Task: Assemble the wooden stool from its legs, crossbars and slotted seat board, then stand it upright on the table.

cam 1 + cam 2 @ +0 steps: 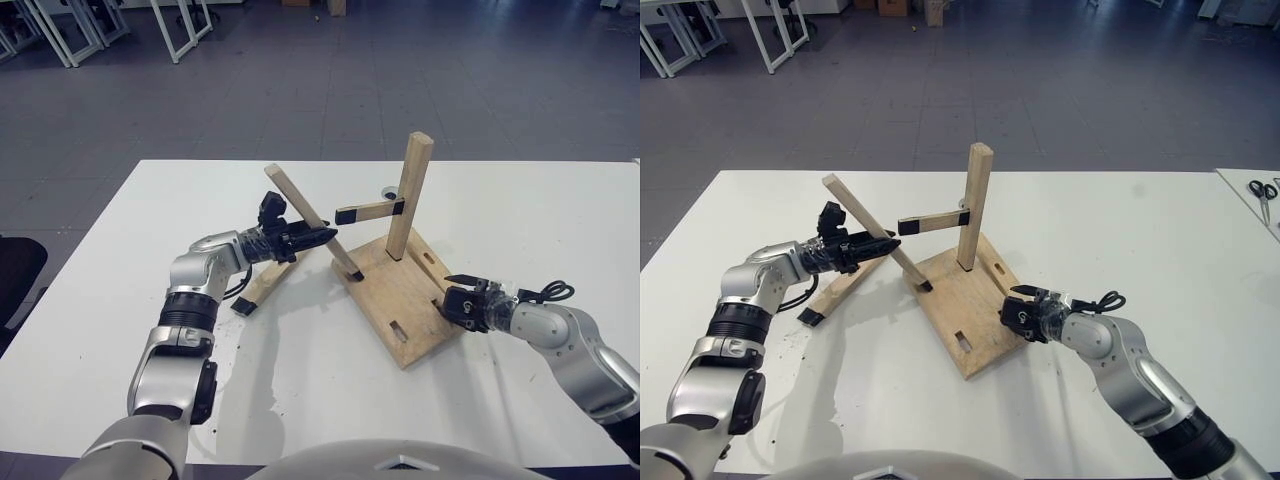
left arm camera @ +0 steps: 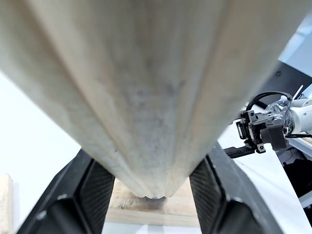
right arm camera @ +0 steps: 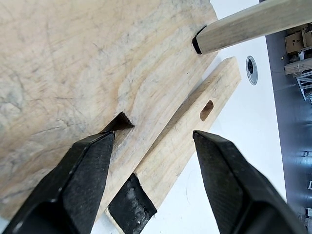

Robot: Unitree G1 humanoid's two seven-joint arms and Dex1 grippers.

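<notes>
Right gripper (image 3: pixel 153 136): nearest item, at the right edge of the seat board (image 1: pixel 390 295). Its fingers are spread and straddle a loose leg (image 3: pixel 185 141) without pinching it.
Loose leg: lies flat on the surface (image 1: pixel 500 200), just beside the board's edge, black cap toward the gripper.
Seat board: lies flat at mid-surface, with an open slot (image 1: pixel 399 329) near its near edge.
Left gripper (image 1: pixel 320 237): left of the board, fingers pressed onto the held leg (image 1: pixel 295 195) at mid-length.
Held leg: tilted, its capped lower end at the board's left corner. Whether it sits in a slot cannot be told.
Spare leg (image 1: pixel 268 282): flat on the surface under the left arm.
Upright leg (image 1: pixel 412 190): stands in the board's far side, with the crossbar (image 1: pixel 368 211) projecting from it toward the held leg.
Step in hand (judgement): seating the held leg.
Recommended method: raise it to vertical before pressing. Line its foot up with the slot and its side with the crossbar's free end. Press straight down, and steady the board with the right arm so that it does not slide or tip the upright leg.
Count: legs, four. Crossbars, one. Seat boards, one.
</notes>
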